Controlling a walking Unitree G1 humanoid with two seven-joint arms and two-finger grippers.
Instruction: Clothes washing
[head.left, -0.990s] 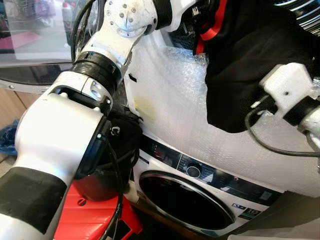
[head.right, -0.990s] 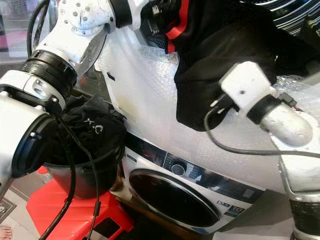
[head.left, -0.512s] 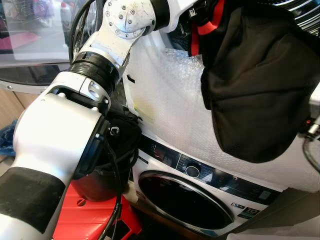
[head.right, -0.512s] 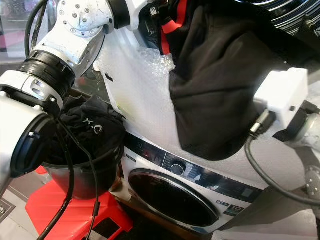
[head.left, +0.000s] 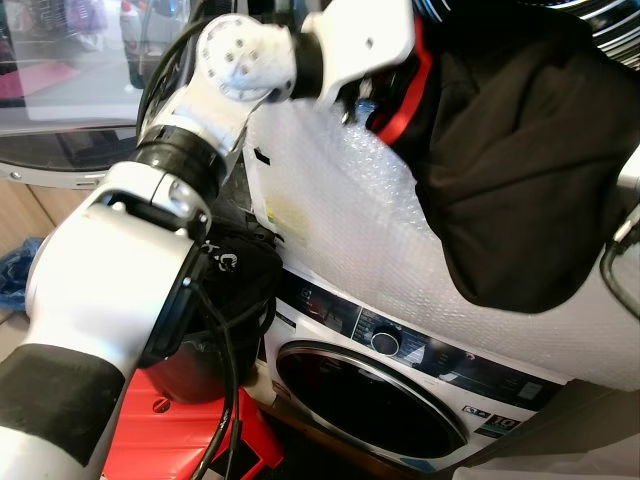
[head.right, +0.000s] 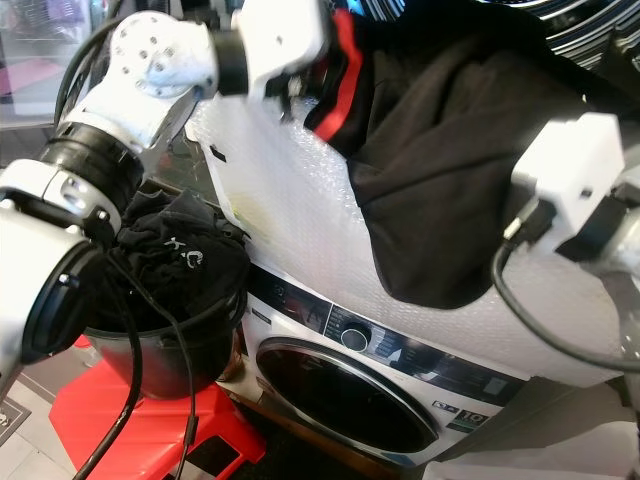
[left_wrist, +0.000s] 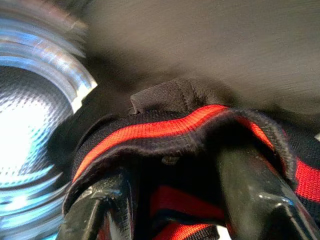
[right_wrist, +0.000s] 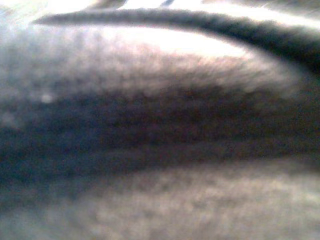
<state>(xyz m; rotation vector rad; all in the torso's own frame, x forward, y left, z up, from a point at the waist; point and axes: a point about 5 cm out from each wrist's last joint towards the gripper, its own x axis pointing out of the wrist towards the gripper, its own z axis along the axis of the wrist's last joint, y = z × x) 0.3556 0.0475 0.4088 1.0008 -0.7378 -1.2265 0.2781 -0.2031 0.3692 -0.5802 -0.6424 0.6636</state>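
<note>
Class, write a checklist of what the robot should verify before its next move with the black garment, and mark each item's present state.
1. Left gripper has the black garment by its red-striped band: ok.
2. Garment lifted off the bucket: ok.
3. Upper drum open: ok.
4. Garment fully inside the drum: not ok, it hangs over the bubble wrap.
5. Right gripper's hold: cannot tell.
</note>
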